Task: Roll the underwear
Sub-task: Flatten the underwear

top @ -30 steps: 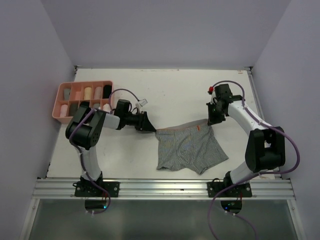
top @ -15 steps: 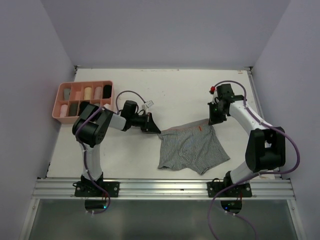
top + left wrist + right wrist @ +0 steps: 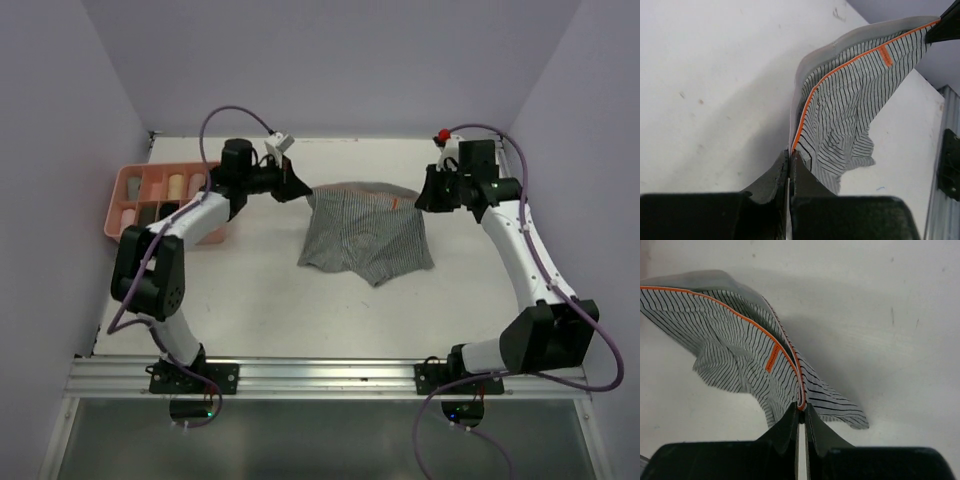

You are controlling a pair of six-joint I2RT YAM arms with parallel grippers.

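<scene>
The grey striped fabric underwear with an orange-edged waistband (image 3: 365, 235) is held up between the two arms, over the far middle of the white tabletop (image 3: 300, 320); the waistband is stretched from side to side and the legs hang down; whether the lower hem touches the tabletop cannot be told with certainty. The left gripper (image 3: 298, 188) is pressed together on the left corner of the waistband; in the left wrist view the orange edge runs straight into the closed jaws. The right gripper (image 3: 422, 198) is pinching the right corner in the same way. The pink plastic tray with compartments (image 3: 118, 190) stands well apart at the left.

The step in hand is judged to be the spreading of the garment before it is rolled. To do it well, both corners should be held at equal height, with the waistband taut but not overstretched; the garment should be lowered evenly, so that the legs are laid flat first and no fold is trapped underneath; the pinches should be released only when the waistband lies on the tabletop.
</scene>
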